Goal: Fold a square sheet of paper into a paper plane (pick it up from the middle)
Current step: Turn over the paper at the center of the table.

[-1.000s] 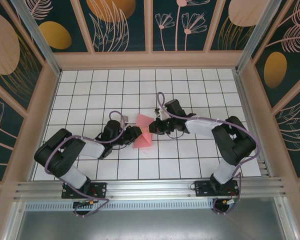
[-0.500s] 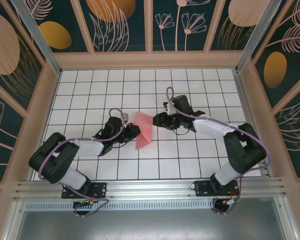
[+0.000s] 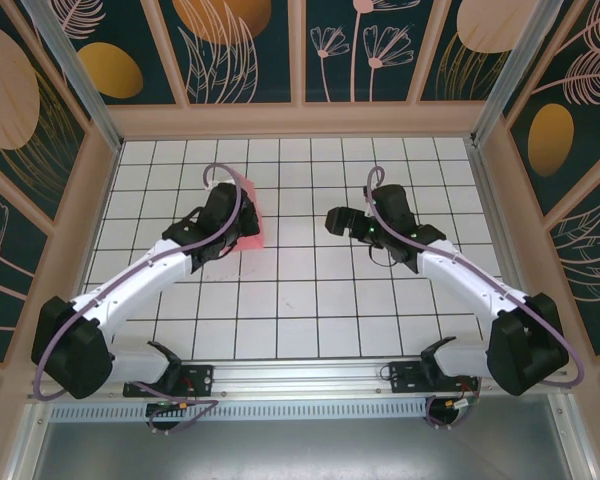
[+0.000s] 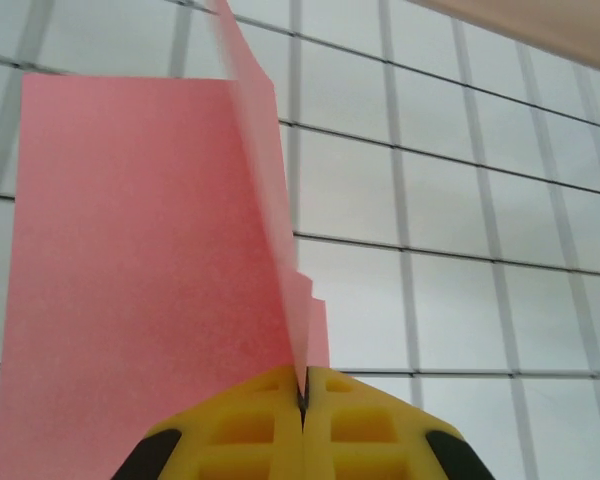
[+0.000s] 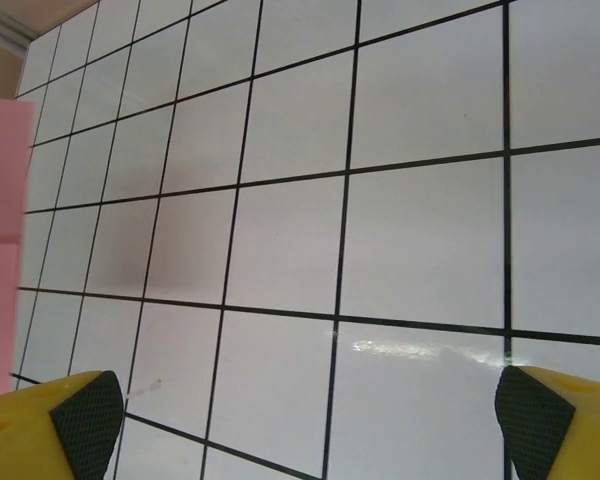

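Left wrist view has the left gripper (image 4: 302, 405) pinched shut on one edge of the folded pink paper (image 4: 150, 250), which reaches out from the jaws with one flap splayed aside; from the top camera, the paper sits left of the worktop's (image 3: 280, 300) middle, nearer its far edge. Right gripper (image 3: 335, 222) is spread wide and holds nothing, well apart from the paper, right of the middle.

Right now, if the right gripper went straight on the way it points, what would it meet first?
Most likely the right gripper meets the white tiled table; the folded pink paper lies off to one side of its line, though depth is unclear.
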`<state>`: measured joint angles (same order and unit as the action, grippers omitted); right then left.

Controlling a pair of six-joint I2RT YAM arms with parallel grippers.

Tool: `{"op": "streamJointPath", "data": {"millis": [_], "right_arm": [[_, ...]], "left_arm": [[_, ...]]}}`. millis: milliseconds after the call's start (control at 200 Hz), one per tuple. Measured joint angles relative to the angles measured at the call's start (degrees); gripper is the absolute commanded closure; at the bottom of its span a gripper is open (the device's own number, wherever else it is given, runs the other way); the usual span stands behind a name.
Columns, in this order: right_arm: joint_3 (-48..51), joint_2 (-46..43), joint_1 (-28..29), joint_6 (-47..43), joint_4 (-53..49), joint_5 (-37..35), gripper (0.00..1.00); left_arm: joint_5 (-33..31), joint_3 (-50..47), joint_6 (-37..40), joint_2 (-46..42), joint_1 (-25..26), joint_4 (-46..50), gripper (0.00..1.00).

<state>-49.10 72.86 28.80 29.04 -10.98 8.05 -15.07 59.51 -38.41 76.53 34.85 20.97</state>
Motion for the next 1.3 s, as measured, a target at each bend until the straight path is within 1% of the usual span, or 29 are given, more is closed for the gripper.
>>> {"op": "streamJointPath", "data": {"millis": [140, 245, 380, 480, 741, 886, 1011, 1186, 1246, 1301], "right_arm": [[1.44, -1.09, -0.50, 0.20, -0.07, -2.29, 0.01], [2.21, -2.23, -1.29, 0.98, -0.09, -4.02, 0.01], [3.19, -3.96, -3.19, 2.71, -0.07, -5.49, 0.01], [3.69, -4.26, -4.59, 3.91, -0.04, -5.90, 0.01], [4.98, -4.26, -6.64, 6.34, -0.07, -6.34, 0.02], [5.09, -4.26, -7.78, 7.39, -0.09, -6.29, 0.02], [6.01, -4.26, -8.79, 7.63, -0.04, -5.86, 0.02], [7.39, -4.26, -9.38, 8.02, 0.00, -3.74, 0.03], [7.61, -4.26, -9.49, 8.09, 0.02, -3.15, 0.03], [7.76, -4.24, -9.64, 8.26, 0.04, -2.32, 0.03]], "left_arm": [[-12.33, 7.15, 2.05, 6.03, 2.36, 9.20, 0.96], [-19.58, 9.84, 2.40, 12.28, 4.07, 15.15, 0.95], [-26.05, 11.91, 2.38, 20.85, 6.12, 21.40, 0.95], [-28.94, 14.10, 2.29, 27.65, 8.04, 23.89, 0.95], [-30.23, 21.05, 1.92, 42.40, 14.99, 25.62, 0.95], [-29.79, 24.30, 1.73, 47.71, 17.75, 25.40, 0.90], [-28.02, 24.70, 1.44, 48.70, 18.53, 24.70, 0.81], [-27.17, 25.16, 0.90, 48.02, 18.67, 24.76, 0.62], [-24.96, 25.11, 0.90, 46.82, 18.75, 23.82, 0.58], [-22.34, 24.59, 1.16, 44.92, 18.86, 22.10, 0.50]]}}
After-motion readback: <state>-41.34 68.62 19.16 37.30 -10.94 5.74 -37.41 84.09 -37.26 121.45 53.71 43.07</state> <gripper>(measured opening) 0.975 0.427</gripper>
